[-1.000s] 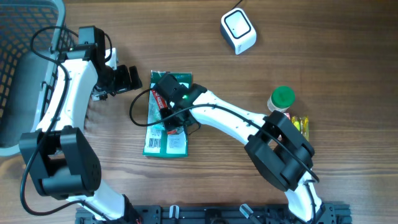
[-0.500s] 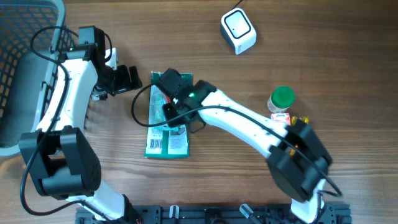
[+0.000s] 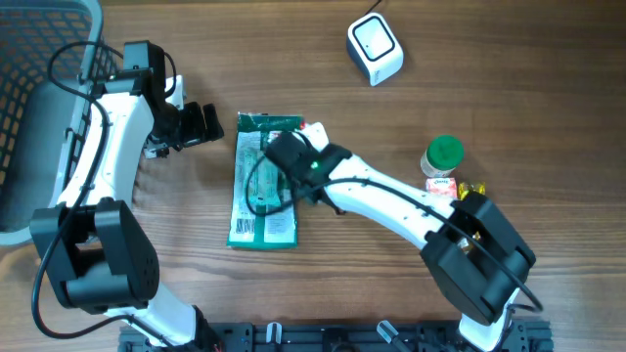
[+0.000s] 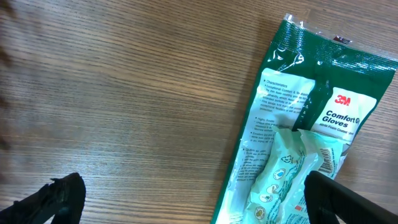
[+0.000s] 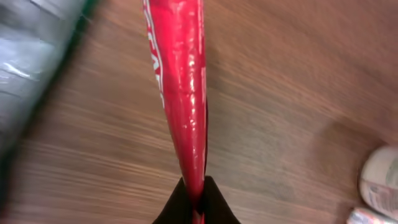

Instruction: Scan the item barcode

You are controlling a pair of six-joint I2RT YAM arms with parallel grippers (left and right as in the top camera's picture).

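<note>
A thin red packet (image 5: pixel 180 81) hangs edge-on over the wood in the right wrist view. My right gripper (image 5: pixel 194 198) is shut on its lower end. From overhead only a red and white corner of the packet (image 3: pixel 315 128) shows past the right gripper (image 3: pixel 307 138), just right of a green glove package (image 3: pixel 262 191). The white barcode scanner (image 3: pixel 375 49) stands at the back, apart from both arms. My left gripper (image 3: pixel 213 124) is open to the left of the glove package (image 4: pixel 305 124). Nothing is held in the left gripper (image 4: pixel 199 205).
A green-lidded jar (image 3: pixel 445 154) and a yellow item (image 3: pixel 475 196) stand at the right. The jar (image 5: pixel 380 180) also shows at the right wrist view's edge. A dark wire basket (image 3: pixel 39 59) fills the far left.
The right gripper has closed on the red packet and carried it to the right, off the green glove package. The left arm has not moved.
</note>
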